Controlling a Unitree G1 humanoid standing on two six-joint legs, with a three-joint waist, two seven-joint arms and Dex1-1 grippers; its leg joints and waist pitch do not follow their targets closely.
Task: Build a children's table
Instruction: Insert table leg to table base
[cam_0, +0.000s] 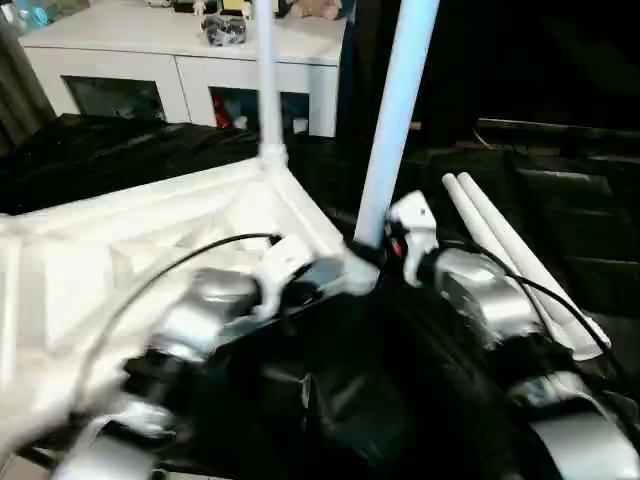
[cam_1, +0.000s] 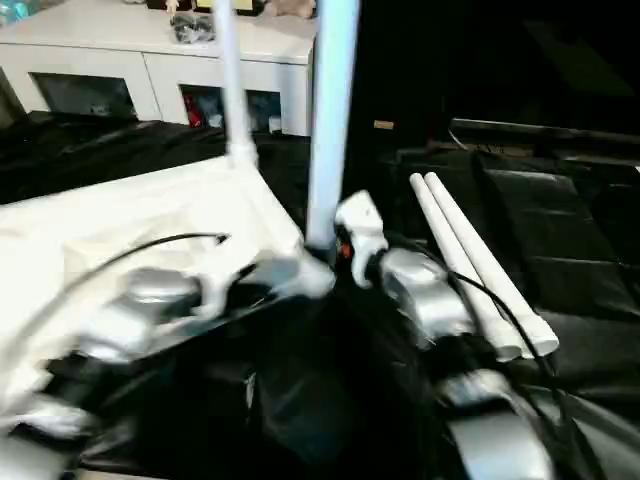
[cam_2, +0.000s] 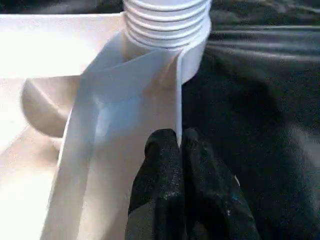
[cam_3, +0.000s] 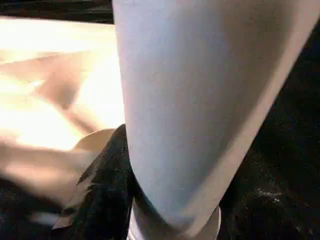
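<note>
Dim room with a white cabinet at the back and black sheeting over the work area.
A white cabinet with glass doors stands against the far side, well beyond the claws, small toys and figures on its top and coloured items behind the glass. Crinkled black sheeting covers the surface beneath and around the claws. To the right of the claws lies more creased black sheeting.

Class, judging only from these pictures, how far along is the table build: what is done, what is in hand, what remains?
Done: one leg stands in the upturned tabletop. In hand: the right gripper grips a second leg at the near corner socket, while the shut left gripper pinches the tabletop's rim. Left: two legs lie alongside.
</note>
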